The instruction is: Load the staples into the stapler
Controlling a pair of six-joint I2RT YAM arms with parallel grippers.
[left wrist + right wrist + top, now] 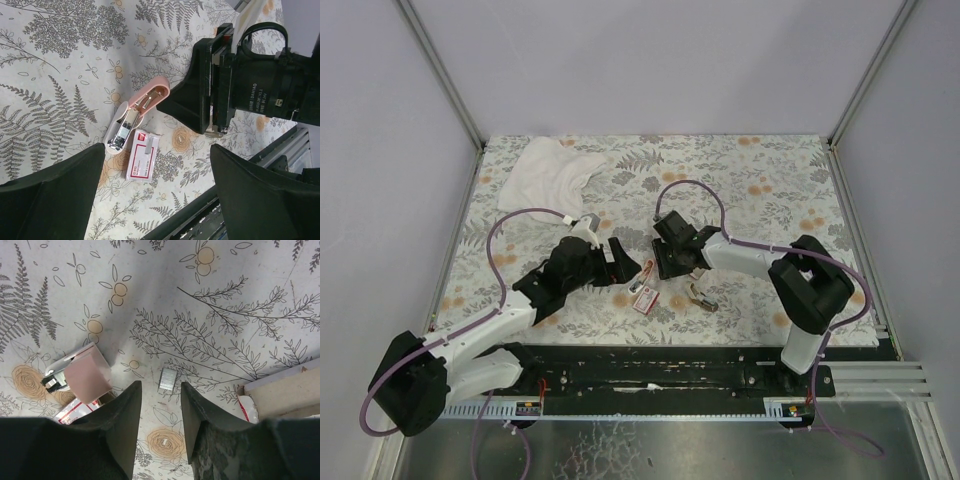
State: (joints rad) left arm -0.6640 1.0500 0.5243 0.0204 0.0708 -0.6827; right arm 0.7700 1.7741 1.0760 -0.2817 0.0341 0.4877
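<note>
A short silver staple strip (169,379) lies flat on the patterned table, at the gap between the fingertips of the right gripper (160,386). Its jaws stand partly apart, clamping nothing. This looks like the pick-up step: next, lower around the strip and pinch. The pinkish stapler (131,122) lies open just beside that pincer, touching the red box (142,156). The left gripper (157,152) hangs wide apart above both.

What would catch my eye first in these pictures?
A pink stapler lies open near the front edge, beside a red staple box. A tiny silver staple strip lies on the flowered table just ahead of the open right gripper. A crumpled white cloth sits at the far left.
</note>
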